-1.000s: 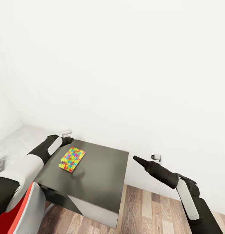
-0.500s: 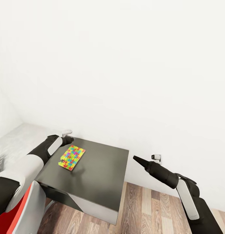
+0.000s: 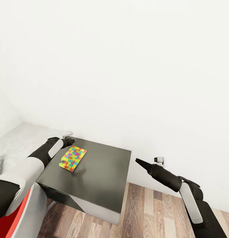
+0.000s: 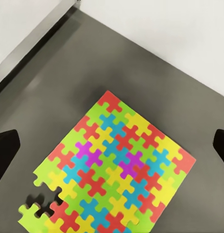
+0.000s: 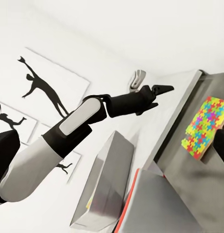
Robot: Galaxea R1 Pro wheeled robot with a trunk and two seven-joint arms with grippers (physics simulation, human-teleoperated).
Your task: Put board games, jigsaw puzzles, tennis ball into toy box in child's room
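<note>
White walls on every side, wood-plank floor (image 3: 151, 211) below, black silhouette sports pictures (image 5: 46, 87) on the wall in the right wrist view.

Item 1: dark grey cabinet (image 3: 104, 172), low, flat-topped, set against the wall beside the pale mottled table (image 3: 18, 140).

Item 2: jigsaw puzzle (image 3: 72, 158), thin flat rectangle of interlocking yellow, pink, green and blue pieces. Lies flat on the cabinet top, toward its left rear part, well inside the edges. One corner has a piece-shaped gap, seen in the left wrist view (image 4: 114, 172).

Item 3: left gripper (image 3: 68, 141), hanging above the cabinet's rear left corner, just beyond the puzzle's far edge. Its two dark fingertips (image 4: 6, 150) stand wide apart at either side of the wrist view, with the puzzle between and below them; nothing is held.

Item 4: right gripper (image 3: 138, 161), out over the floor to the right of the cabinet, well apart from the puzzle. Tapers to a point in the head view; whether the fingers are spread or closed cannot be told.

Item 5: red chair (image 3: 20, 215), at the lower left, near the left arm.

Handling note, by judgement: the puzzle is probably light, thin and somewhat flexible, lying too flush for a pinch from above. An edge grip looks best, perhaps after sliding it to overhang the cabinet's rim; the gapped corner seems the weakest place to hold.
</note>
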